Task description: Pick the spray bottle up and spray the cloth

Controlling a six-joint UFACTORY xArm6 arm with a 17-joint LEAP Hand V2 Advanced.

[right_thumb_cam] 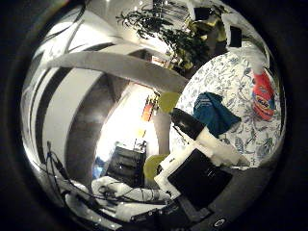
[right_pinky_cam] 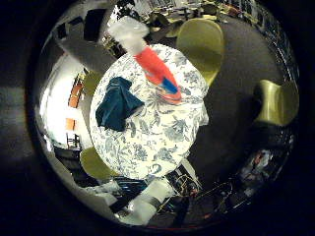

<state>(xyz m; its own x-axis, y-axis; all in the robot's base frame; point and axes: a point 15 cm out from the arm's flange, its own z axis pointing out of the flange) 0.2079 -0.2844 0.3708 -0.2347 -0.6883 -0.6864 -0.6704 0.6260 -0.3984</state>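
hand (right_thumb_cam: 202, 159) only partly in view, finger state unclear, above spray bottle (right_pinky_cam: 156, 71) beside cloth (right_pinky_cam: 117, 104) on table (right_pinky_cam: 157, 142)

A round table (right_pinky_cam: 162, 147) stands under a white tablecloth printed with blue-grey flowers. Yellow-green chairs ring it: one (right_pinky_cam: 202, 46) pulled close to the table's edge, another (right_pinky_cam: 278, 103) well apart on the dark carpet, and a third (right_pinky_cam: 96, 164) tucked at the table's rim. Leafy plants (right_thumb_cam: 166, 29) stand beyond the table. A dark cabinet (right_thumb_cam: 127, 166) stands on the bright floor.
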